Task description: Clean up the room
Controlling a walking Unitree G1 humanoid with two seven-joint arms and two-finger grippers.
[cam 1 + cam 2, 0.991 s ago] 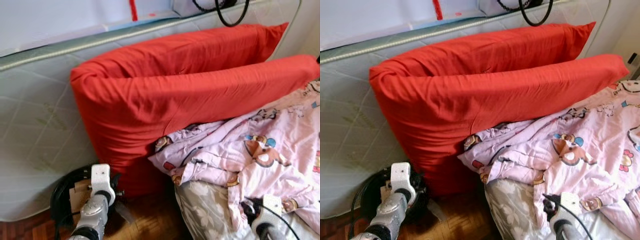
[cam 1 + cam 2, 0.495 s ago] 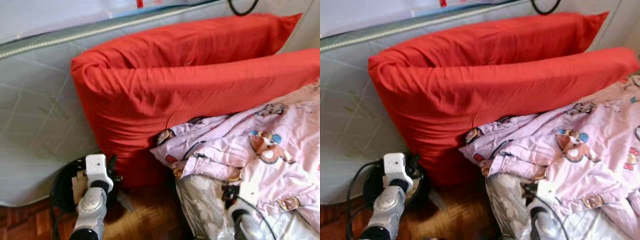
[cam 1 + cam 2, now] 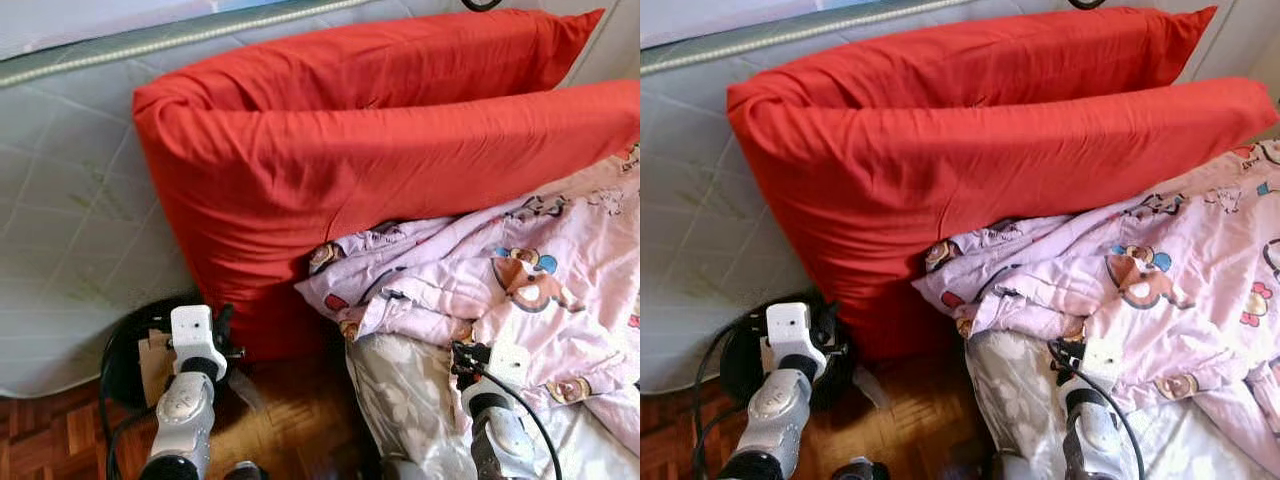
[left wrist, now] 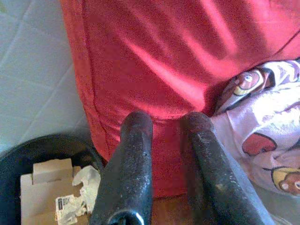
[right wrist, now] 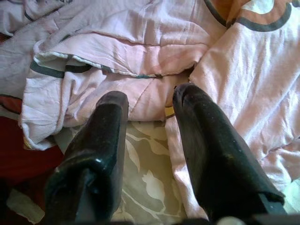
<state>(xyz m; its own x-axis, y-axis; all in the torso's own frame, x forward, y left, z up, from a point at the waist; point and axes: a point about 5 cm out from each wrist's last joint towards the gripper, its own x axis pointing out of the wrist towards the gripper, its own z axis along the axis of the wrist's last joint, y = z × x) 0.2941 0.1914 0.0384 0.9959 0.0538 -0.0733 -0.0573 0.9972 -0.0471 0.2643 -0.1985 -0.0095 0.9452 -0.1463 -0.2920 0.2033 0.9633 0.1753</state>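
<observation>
Landmark: one long red pillow (image 3: 380,170), smooth cotton case with soft creases, stands on edge, folded double, leaning against a pale quilted mattress (image 3: 70,230) with a stitched diamond pattern and a piped edge.

Quilt: a crumpled pink quilt (image 3: 520,290) printed with cartoon figures lies bunched against the lower front of the pillow, its folded, dark-banded hem hanging over a grey sheet with a white floral pattern (image 3: 410,410).

My right gripper (image 5: 150,101): it sits low at the quilt's hem, in front of the pillow; my two blunt black fingers are parted with a gap between them, their tips at the folded pink edge where it meets the floral sheet, nothing clamped between them.

My left gripper (image 4: 166,124): it hangs by the pillow's lower left corner, pointing at the red cloth; the two glossy black fingers stand slightly apart and hold nothing.

Bin: a round black bin (image 3: 130,350) sits on the floor just left of that pillow corner, against the mattress, holding flattened brown cardboard (image 4: 44,187) and a scrap of crumpled white paper (image 4: 82,185).

Floor: reddish wood parquet (image 3: 290,430) runs below the pillow, between the bin and the sheet.
</observation>
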